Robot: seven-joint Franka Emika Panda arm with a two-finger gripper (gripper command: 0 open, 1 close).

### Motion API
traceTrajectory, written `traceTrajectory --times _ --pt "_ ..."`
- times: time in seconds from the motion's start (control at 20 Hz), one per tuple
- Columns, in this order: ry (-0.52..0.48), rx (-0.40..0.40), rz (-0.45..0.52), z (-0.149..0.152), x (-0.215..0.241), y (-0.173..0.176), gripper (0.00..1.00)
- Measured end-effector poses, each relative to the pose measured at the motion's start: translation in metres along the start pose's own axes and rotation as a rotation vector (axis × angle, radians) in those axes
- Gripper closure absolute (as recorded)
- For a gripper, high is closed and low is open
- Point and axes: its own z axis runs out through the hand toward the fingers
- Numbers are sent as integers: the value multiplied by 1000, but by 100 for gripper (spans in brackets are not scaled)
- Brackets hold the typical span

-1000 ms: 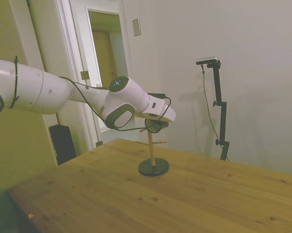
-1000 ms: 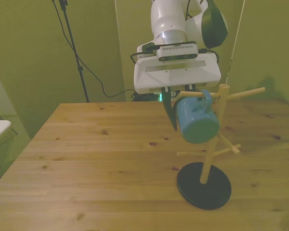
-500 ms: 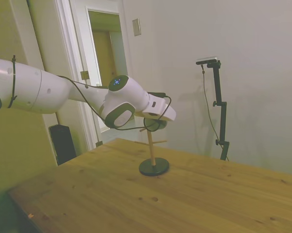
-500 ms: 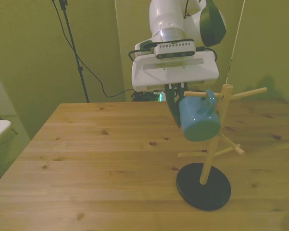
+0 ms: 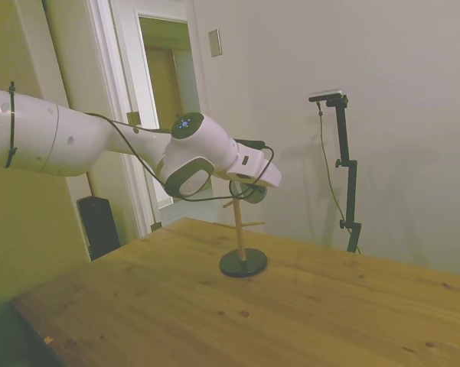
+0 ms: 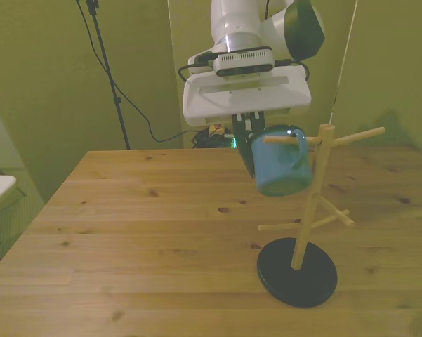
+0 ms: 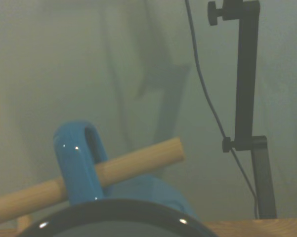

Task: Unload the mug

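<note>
Your pincer (image 6: 256,144) has the mug's (image 6: 282,168) handle (image 7: 79,165) threaded on a wooden peg (image 7: 138,160) beside it; the rack's post (image 6: 312,200) blocks beyond, while the counter (image 6: 147,232) below lies open.

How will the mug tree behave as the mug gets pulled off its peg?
The mug tree has a thin wooden post on a small dark base, so it will likely tip easily. The mug has its handle looped over a peg, so a sideways drag would probably tilt the stand.
</note>
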Motion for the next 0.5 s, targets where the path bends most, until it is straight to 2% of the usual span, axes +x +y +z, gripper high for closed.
traceTrajectory --times 0.5 --pt "36 -9 39 -17 25 17 100"
